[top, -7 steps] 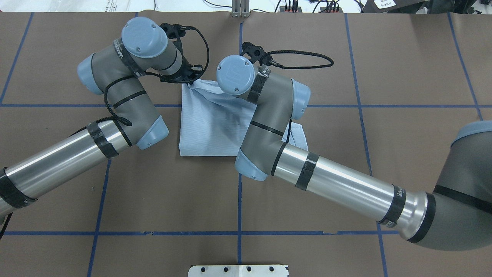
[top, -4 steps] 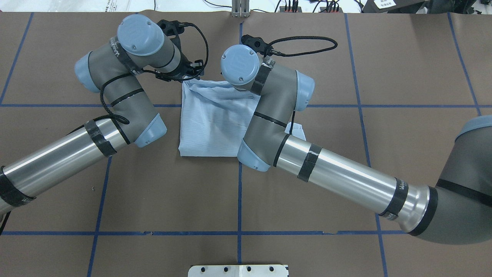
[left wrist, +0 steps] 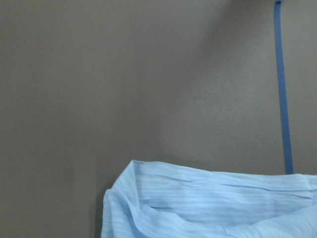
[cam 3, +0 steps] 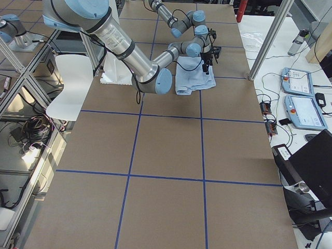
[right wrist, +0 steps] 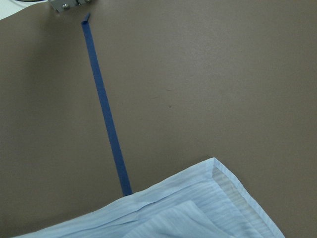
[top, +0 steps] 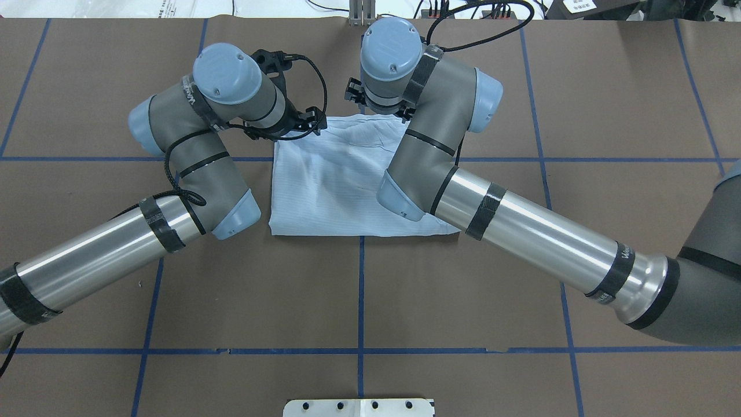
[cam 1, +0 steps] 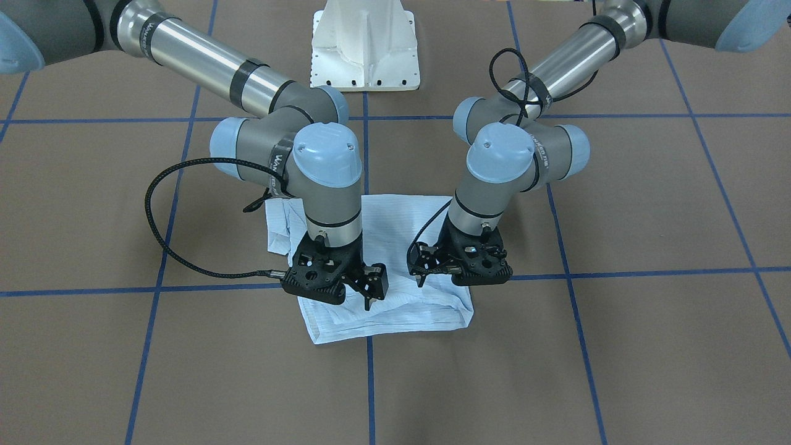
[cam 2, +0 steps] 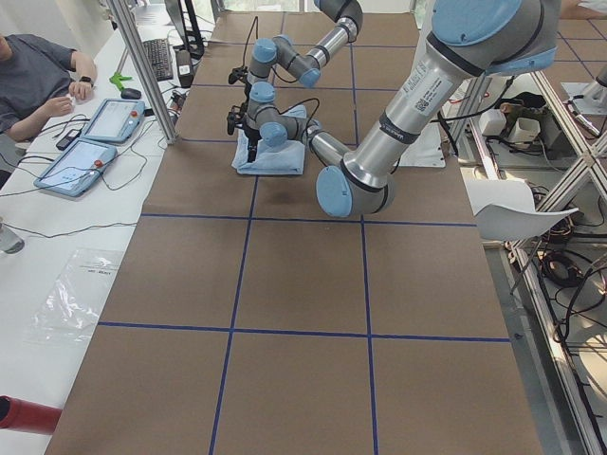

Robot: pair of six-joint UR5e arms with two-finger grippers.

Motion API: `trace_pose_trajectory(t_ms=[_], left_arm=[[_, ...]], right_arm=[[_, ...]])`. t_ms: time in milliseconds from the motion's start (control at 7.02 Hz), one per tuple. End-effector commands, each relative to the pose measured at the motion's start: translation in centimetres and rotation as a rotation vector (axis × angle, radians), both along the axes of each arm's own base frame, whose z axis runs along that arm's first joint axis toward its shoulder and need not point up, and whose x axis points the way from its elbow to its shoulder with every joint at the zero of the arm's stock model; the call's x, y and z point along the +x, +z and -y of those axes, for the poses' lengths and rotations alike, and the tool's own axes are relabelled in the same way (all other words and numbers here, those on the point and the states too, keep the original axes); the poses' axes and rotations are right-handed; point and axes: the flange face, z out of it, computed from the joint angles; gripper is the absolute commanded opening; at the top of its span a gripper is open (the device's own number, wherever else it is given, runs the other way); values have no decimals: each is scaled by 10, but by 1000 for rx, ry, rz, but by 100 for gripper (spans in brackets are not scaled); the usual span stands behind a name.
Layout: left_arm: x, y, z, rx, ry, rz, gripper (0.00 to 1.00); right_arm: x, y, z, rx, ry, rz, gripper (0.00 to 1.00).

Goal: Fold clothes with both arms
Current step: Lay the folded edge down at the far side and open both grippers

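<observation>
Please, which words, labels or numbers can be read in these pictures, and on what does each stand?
"WAN...", white letters on the black strap of the right arm; the rest is too small to read.
White sticker on the left arm: print too small to read.
Shirt: no text visible.

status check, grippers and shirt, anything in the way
Over far edge of shirt: left gripper, right gripper, open or shut unclear. Cloth folded, flat on table. No obstruction seen.

You have bare table (top: pixel 260 289) on every side of the folded shirt (top: pixel 324 191), but over its edge away from the base (cam 1: pixel 364 43) the left gripper (cam 1: pixel 426 275) and right gripper (cam 1: pixel 369 293) hang close together, leaving only a narrow gap.
</observation>
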Motion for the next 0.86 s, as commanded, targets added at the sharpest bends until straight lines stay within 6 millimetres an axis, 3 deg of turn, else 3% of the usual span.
trace_pose_trajectory(t_ms=[0,143,428,713], left_arm=[[20,13,-4,-13,18,31,100],[20,15,-3,3,28,45,100],[33,13,23,1,-13,95,100],[10,17,66,-3,-83,135,100]], right_arm=[[4,9,2,8,-17,-13,100],[4,9,2,8,-17,-13,100],[4,11,2,8,-18,-14,100],[4,14,2,9,-19,-18,100]])
